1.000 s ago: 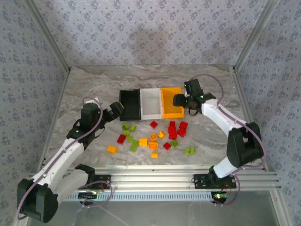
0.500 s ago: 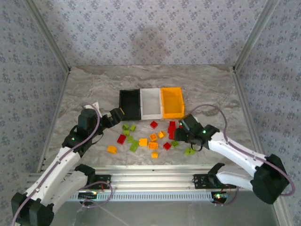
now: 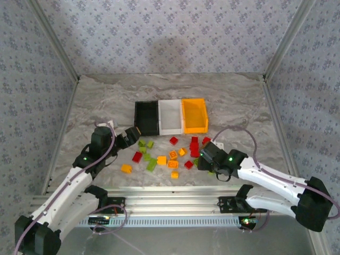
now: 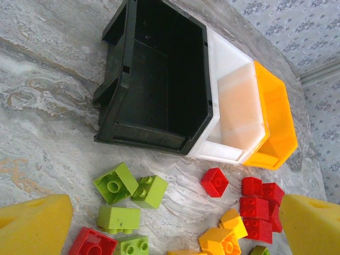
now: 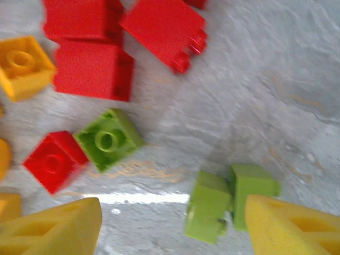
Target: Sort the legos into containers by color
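Left gripper (image 3: 129,137) hung well above the table just in front of the black bin (image 3: 147,118), jaws spread wide, nothing held. Lime bricks (image 4: 114,183) lay on the table (image 3: 95,95) below it. White bin (image 3: 170,117) and orange-yellow bin (image 3: 194,115) sat touching in a row to the right; black and white looked empty. Legos (image 3: 172,155) were scattered in front of the bins, none sorted as far as visible. Right gripper (image 3: 205,154) hovered at the pile's right edge, jaws apart, empty, with a lime pair (image 5: 212,204) just beside one pad. Step judged: reach before a pick, early in the task. Next move calls for centring over one brick, lowering, then closing.
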`<state>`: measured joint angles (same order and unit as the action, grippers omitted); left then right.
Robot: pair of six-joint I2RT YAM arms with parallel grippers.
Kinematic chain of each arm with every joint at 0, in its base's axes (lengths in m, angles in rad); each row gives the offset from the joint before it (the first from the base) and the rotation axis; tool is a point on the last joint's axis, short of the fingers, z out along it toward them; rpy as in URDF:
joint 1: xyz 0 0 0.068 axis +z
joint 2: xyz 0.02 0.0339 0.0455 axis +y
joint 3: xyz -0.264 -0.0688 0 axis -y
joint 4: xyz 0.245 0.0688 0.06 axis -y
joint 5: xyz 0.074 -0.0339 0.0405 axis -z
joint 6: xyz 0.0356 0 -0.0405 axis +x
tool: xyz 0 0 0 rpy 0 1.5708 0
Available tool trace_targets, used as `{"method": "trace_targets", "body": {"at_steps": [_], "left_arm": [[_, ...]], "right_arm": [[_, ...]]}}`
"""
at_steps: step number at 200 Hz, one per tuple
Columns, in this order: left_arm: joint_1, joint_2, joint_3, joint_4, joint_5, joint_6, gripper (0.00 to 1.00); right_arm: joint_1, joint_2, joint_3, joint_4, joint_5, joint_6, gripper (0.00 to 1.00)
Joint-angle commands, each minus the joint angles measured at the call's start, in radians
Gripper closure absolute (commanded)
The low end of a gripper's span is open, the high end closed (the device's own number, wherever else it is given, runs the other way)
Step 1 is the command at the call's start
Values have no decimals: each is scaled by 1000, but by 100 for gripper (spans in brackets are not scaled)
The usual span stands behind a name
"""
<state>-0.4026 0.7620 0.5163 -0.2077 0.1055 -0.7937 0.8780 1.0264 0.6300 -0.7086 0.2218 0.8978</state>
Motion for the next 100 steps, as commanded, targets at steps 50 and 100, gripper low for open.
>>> {"method": "trace_targets", "body": {"at_steps": [50, 100], "left_arm": [[-8, 3, -16, 14, 10, -3, 0], [-7, 11, -15, 28, 6, -1, 0]], "right_arm": [[-5, 270, 92, 81, 17, -71, 37], [-64, 315, 75, 41, 31, -65, 47]]}}
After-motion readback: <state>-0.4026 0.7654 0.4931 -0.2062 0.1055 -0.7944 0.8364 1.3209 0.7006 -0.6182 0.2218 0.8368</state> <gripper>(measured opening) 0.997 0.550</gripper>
